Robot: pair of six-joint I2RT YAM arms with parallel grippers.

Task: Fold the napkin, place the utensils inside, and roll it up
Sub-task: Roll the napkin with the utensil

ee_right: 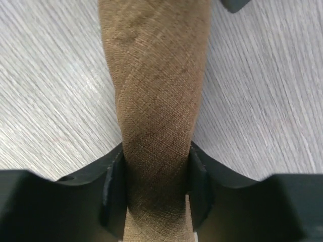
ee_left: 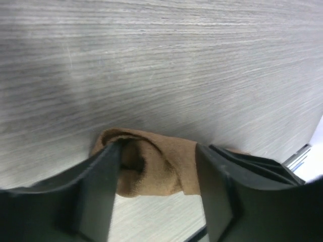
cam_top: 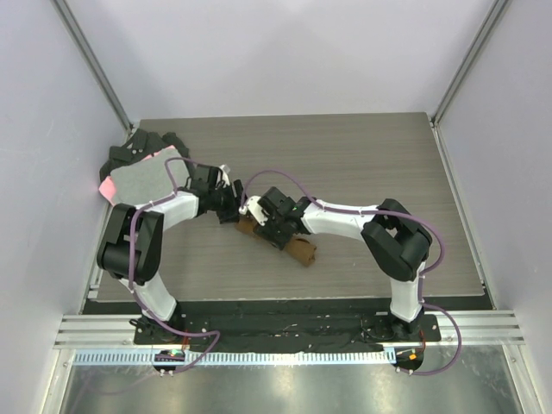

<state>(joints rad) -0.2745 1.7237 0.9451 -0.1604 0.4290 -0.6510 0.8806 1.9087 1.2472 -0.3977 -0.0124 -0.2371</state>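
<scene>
Right tool [ee_right: 156, 185]: you clench the rolled napkin [ee_right: 154, 75] partway along its length. Left tool [ee_left: 157, 176]: released, fingers spread around one end of the roll, one finger touching it. Napkin lies on the tabletop [cam_top: 371, 164], near its centre.

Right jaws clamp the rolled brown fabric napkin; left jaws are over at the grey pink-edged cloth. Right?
Only the left part is wrong: the left jaws sit at the end of the rolled brown fabric napkin, away from the grey pink-edged cloth, as the left wrist view shows.
</scene>
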